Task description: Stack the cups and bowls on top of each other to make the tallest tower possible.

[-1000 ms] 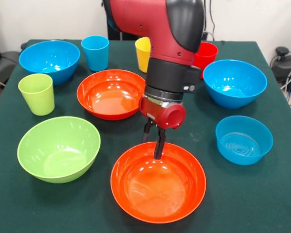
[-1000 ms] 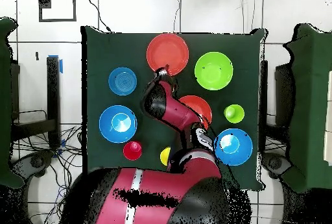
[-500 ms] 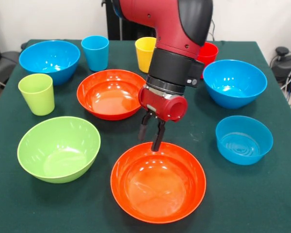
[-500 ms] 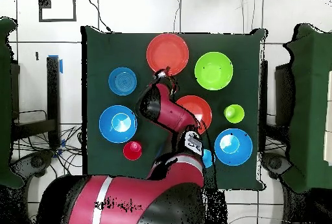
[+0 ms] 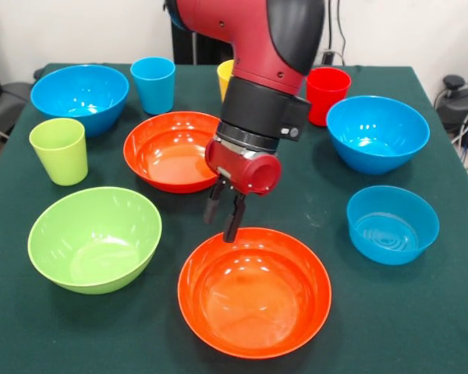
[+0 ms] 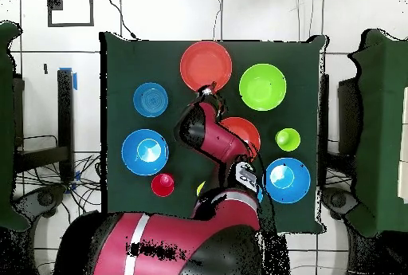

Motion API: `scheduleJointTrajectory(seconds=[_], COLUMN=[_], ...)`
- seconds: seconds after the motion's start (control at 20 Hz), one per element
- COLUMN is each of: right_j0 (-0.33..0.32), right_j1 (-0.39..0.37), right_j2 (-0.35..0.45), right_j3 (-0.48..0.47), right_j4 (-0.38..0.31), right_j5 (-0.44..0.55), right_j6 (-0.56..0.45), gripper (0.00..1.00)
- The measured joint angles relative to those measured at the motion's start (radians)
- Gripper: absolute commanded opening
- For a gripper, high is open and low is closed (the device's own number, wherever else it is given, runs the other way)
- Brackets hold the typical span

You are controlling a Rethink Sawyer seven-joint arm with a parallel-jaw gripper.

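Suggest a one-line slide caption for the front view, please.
Sawyer's hand hovers at the near orange bowl's far rim; nothing stacked yet among the scattered cups and bowls.

Red-black arm reaching down, wrist tilted, pincer point(image 5: 224, 219) fingers slightly parted, empty

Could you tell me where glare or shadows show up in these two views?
Front view: white glare streaks on the glossy near orange bowl below the tool, and on the green bowl; soft shadows on the cloth beside both bowls. Overhead view: flatter light, with a large bright patch in each large blue bowl.
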Motion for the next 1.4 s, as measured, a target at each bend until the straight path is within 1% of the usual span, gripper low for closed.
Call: scheduleJointTrajectory(seconds=[0.5, 0.8, 0.9, 1.4], right_j0=[-0.055, -0.104, -0.124, -0.168], right_j1=[0.002, 0.006, 0.008, 0.013], right_j2=[0.032, 0.083, 0.111, 0.184], right_j3=[0.000, 0.000, 0.001, 0.003], right_j4=[-0.023, -0.058, -0.071, -0.103], right_j5=[0.000, 0.000, 0.000, 0.000], right_j6=[0.000, 0.000, 0.000, 0.000], gripper=[1.00, 1.00, 1.00, 1.00])
